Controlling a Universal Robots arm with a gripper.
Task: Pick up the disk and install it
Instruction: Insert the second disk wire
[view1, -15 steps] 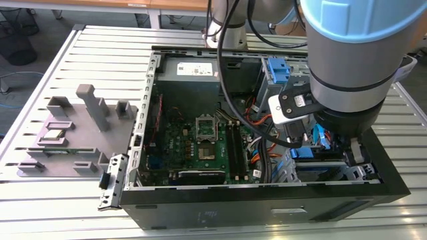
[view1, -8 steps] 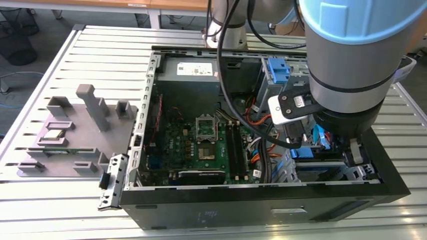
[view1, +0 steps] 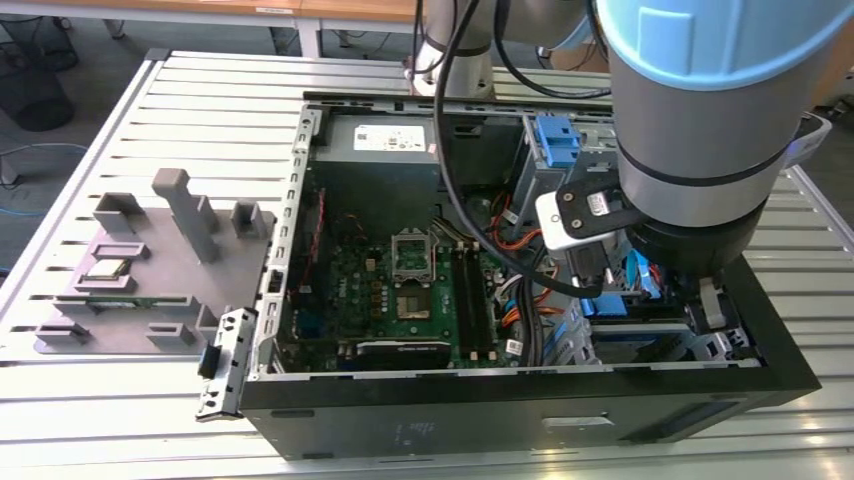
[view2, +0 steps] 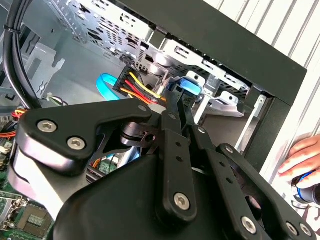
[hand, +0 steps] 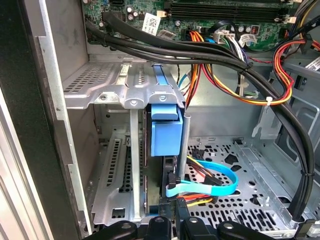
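Note:
The disk (hand: 165, 131) stands on edge in a slot of the metal drive cage (hand: 107, 90), its blue plastic end sticking out past the cage rim. In the second wrist view that blue end (view2: 188, 86) lies just beyond my gripper (view2: 175, 100). The gripper's black fingers (view2: 172, 150) converge to a nearly shut tip, and the disk is most likely held between them. In the first wrist view the fingertips (hand: 182, 216) sit close together, apparently on the disk. In the exterior view the arm reaches into the open computer case (view1: 534, 385) on that view's right, and the gripper (view1: 667, 300) is low by the blue parts (view1: 617, 303).
A light-blue bracket (view1: 554, 140) stands at the case's back on the exterior view's right. Black cable bundles (hand: 200, 52), coloured wires (hand: 220, 85) and a blue flat cable (hand: 210, 185) cross beside the cage. A person's hand (view2: 300, 160) rests outside the case. A grey fixture (view1: 147, 260) lies on the table.

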